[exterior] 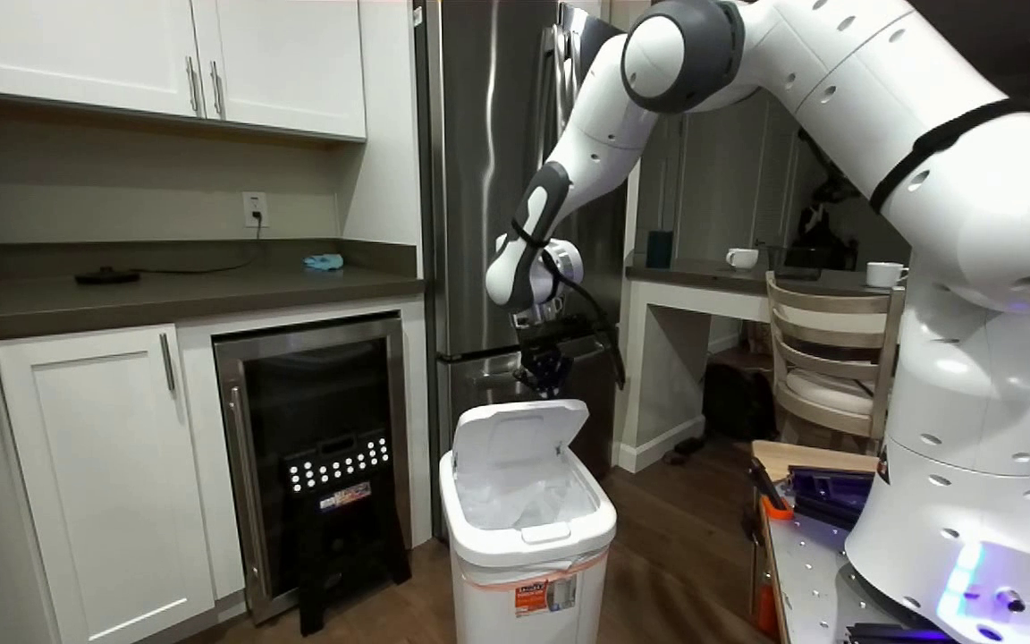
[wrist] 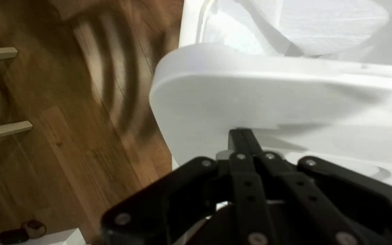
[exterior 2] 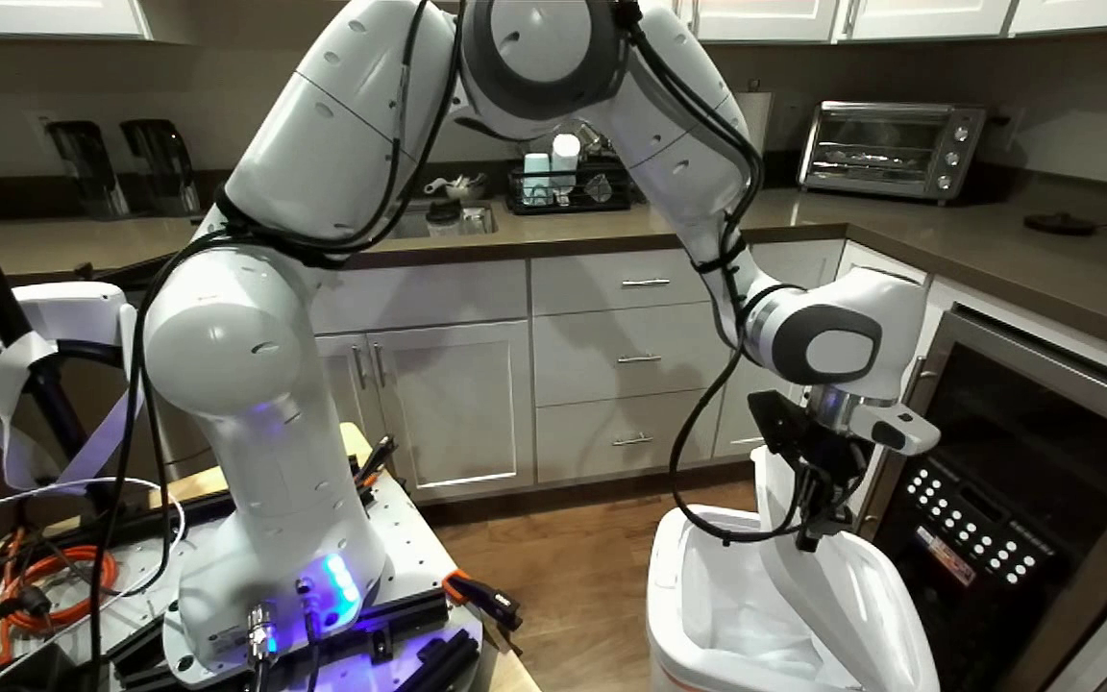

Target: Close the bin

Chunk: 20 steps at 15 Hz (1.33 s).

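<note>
The white bin [exterior: 524, 617] stands on the floor with its lid [exterior: 515, 438] raised, leaning steeply up from the hinge side. A white liner shows inside the bin in both exterior views. The bin [exterior 2: 664, 596] also shows in an exterior view below my arm. My black gripper [exterior: 546, 385] is at the lid's outer side, partly hidden behind its top edge. In the wrist view, the gripper's fingertips [wrist: 242, 131] are pressed together with nothing between them. They point at the outer face of the lid [wrist: 209, 102], very close to it. I cannot tell whether they touch it.
A black step stool [exterior: 345, 483] stands beside the bin, in front of the cooler [exterior: 318, 385]. The steel fridge [exterior: 488, 179] is behind the gripper. A wooden chair [exterior: 837, 358] and the robot's mounting table [exterior: 819, 572] are at the other side.
</note>
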Tool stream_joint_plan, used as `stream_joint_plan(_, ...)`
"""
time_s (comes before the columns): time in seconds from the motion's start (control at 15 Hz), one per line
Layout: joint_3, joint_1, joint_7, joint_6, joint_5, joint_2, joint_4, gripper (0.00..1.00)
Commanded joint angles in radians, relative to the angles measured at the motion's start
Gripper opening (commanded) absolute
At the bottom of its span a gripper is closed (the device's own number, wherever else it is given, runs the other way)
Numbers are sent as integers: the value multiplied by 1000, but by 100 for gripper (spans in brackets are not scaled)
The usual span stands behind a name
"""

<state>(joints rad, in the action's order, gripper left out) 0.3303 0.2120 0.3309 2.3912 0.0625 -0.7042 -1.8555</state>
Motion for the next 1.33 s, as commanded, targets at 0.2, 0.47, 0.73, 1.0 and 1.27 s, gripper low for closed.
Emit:
stream_joint_plan(0.2,-57,46,-95,314,25,-13,-204,0)
stream_joint_plan(0.47,-116,93,-149,392,49,-81,-190,0)
stream_joint_plan(0.73,-180,136,-182,370,76,-148,-146,0)
stream_joint_plan(1.0,-206,152,-212,373,80,-220,-122,0)
stream_joint_plan(1.27,-201,160,-229,370,73,-265,-94,0)
